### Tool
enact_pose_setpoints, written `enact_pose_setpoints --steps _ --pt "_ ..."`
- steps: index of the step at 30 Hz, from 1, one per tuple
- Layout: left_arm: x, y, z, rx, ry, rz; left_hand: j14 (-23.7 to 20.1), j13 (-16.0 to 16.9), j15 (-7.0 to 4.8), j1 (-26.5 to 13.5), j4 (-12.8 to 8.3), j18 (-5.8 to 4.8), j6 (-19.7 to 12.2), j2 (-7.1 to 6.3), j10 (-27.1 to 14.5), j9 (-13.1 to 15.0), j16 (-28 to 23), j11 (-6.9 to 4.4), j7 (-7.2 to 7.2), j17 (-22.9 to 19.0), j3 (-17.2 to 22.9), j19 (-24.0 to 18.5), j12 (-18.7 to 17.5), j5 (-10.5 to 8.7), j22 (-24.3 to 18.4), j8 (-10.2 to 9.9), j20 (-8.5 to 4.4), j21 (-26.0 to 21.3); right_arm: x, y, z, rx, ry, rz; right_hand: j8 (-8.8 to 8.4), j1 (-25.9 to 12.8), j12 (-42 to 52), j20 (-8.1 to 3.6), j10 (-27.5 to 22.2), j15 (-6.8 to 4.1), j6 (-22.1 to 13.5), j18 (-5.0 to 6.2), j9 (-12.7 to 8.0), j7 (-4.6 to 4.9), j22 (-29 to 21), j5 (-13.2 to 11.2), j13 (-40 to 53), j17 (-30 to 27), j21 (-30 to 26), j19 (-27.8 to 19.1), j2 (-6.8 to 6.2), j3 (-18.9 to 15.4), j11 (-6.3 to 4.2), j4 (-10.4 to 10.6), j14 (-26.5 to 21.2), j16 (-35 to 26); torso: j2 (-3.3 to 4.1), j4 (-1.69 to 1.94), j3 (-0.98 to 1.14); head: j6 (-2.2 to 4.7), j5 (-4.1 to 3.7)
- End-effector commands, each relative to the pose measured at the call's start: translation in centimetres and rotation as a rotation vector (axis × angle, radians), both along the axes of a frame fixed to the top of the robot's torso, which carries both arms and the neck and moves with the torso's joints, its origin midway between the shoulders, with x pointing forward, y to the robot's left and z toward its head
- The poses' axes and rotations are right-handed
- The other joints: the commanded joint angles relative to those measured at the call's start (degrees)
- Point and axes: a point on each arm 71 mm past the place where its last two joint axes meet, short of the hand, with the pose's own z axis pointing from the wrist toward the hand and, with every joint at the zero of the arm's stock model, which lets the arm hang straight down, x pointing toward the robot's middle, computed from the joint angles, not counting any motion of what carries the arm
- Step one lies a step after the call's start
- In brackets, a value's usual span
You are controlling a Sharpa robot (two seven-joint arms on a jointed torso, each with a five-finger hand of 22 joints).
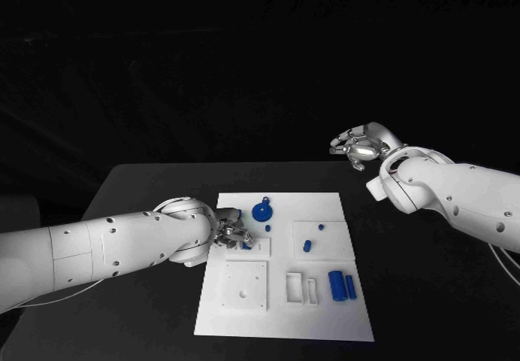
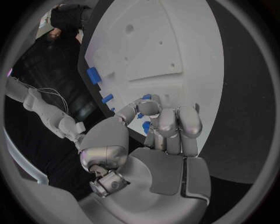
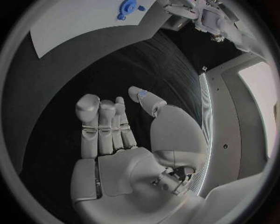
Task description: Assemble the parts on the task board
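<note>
No legible text, labels, brands, numbers or signs appear on the board [image 1: 325, 316], the parts, the arms or the table [image 1: 141, 188].

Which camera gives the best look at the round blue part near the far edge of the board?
The head view: the round blue part sits unobstructed on the task board. The right wrist view shows it small at the rim. I can't identify it in the left wrist view.

small blue part [image 2: 146, 126] | mostly hidden under left robot hand [image 2: 160, 123] fingers
</note>
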Motion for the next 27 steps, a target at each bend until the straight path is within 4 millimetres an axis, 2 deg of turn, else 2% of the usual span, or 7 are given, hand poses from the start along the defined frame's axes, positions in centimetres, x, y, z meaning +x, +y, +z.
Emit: enact_pose_setpoints --steps 1,7,9,10,12,19,27 --pt "-0.21 -0.04 -0.41 0.013 0.023 -0.011 0.03 -0.06 -0.25 -0.03 -0.04 10.43 10.77 0.53 0.43 2.82 0.20 0.01 -4.10 -0.07 0.24 -0.40 0.25 0.26 -0.09 2.71 -0.78 0.39 0.00 0.11 -0.08 -0.001 0.006 0.011 -0.40 -0.41 0.01 -0.13 -0.30 -0.08 -0.02 9.62 0.10 0.29 0.09 0.35 -0.08 -0.06 -0.08 -0.22 0.28 -0.32 0.20 -0.01 -0.37 0.19 0.03 -0.01 0.01 0.04 0.07" --pt "-0.06 -0.01 -0.49 0.010 0.033 -0.004 0.01 -0.07 -0.26 -1.21 1.00 10.41 10.99 0.29 0.42 2.91 0.36 0.02 -4.12 -0.14 0.04 -0.58 0.40 -1.03 -0.24 2.54 -0.74 0.50 0.00 0.16 -0.29 -0.001 0.010 0.011 -0.40 -0.43 0.01 -0.13 -0.32 -0.08 -0.03 9.62 0.10 0.30 0.10 0.36 -0.10 -0.07 -0.10 -0.24 0.29 -0.33 0.21 -0.02 -0.39 0.20 0.03 -0.02 0.04 -0.01 0.13" --pt "0.02 -0.03 -0.51 0.012 0.035 -0.004 -0.05 -0.08 -0.30 -1.60 1.64 10.48 11.06 0.15 0.38 2.99 0.45 -0.01 -4.15 -0.21 0.14 -0.68 0.48 -3.50 -0.35 2.40 -0.78 0.61 0.00 0.18 -0.34 -0.001 0.011 0.012 -0.40 -0.43 0.01 -0.13 -0.33 -0.08 -0.03 9.62 0.10 0.30 0.10 0.37 -0.10 -0.08 -0.11 -0.24 0.29 -0.33 0.21 -0.02 -0.40 0.20 0.05 -0.02 0.05 -0.03 0.16" --pt "0.05 -0.05 -0.53 0.013 0.037 -0.004 -0.06 -0.09 -0.31 -1.64 1.74 10.50 11.08 0.16 0.37 3.01 0.46 -0.02 -4.15 -0.22 0.18 -0.70 0.50 -3.77 -0.36 2.38 -0.79 0.64 0.00 0.19 -0.36 -0.001 0.011 0.012 -0.40 -0.43 0.02 -0.14 -0.33 -0.08 -0.03 9.62 0.10 0.30 0.10 0.37 -0.10 -0.08 -0.11 -0.24 0.29 -0.33 0.21 -0.02 -0.41 0.20 0.05 -0.01 0.05 -0.02 0.15" --pt "0.07 -0.15 -0.58 0.016 0.042 -0.009 -0.06 -0.09 -0.31 -1.63 1.76 10.51 11.08 0.20 0.36 3.02 0.47 -0.02 -4.15 -0.23 0.22 -0.71 0.50 -3.85 -0.37 2.36 -0.79 0.65 -0.01 0.19 -0.37 -0.001 0.011 0.012 -0.40 -0.43 0.02 -0.14 -0.34 -0.07 -0.03 9.62 0.10 0.30 0.10 0.38 -0.11 -0.08 -0.11 -0.25 0.30 -0.33 0.21 -0.02 -0.41 0.20 0.05 -0.02 0.09 -0.04 0.21" --pt "0.06 -0.62 -0.66 0.024 0.055 -0.023 -0.07 -0.10 -0.32 -1.13 1.27 10.58 11.14 0.40 0.34 3.09 0.55 -0.04 -4.18 -0.26 0.62 -0.77 0.56 -3.55 -0.40 2.31 -0.84 0.78 -0.01 0.20 -0.39 -0.001 0.013 0.012 -0.41 -0.44 0.02 -0.14 -0.37 -0.07 -0.04 9.62 0.11 0.30 0.11 0.41 -0.13 -0.10 -0.14 -0.28 0.32 -0.33 0.21 -0.04 -0.44 0.21 0.01 -0.07 0.01 -0.14 0.15" --pt "0.03 -0.69 -0.70 0.024 0.063 -0.028 -0.07 -0.09 -0.28 -1.25 1.16 10.56 11.20 -0.03 0.35 3.13 0.61 -0.01 -4.17 -0.27 0.47 -0.81 0.61 -3.62 -0.42 2.30 -0.80 0.85 -0.04 0.19 -0.40 -0.001 0.015 0.014 -0.41 -0.43 0.03 -0.15 -0.40 -0.06 -0.04 9.62 0.12 0.31 0.13 0.55 -0.15 -0.12 -0.17 -0.31 0.34 -0.32 0.22 -0.07 -0.49 0.21 -0.01 -0.02 0.06 -0.22 0.04"
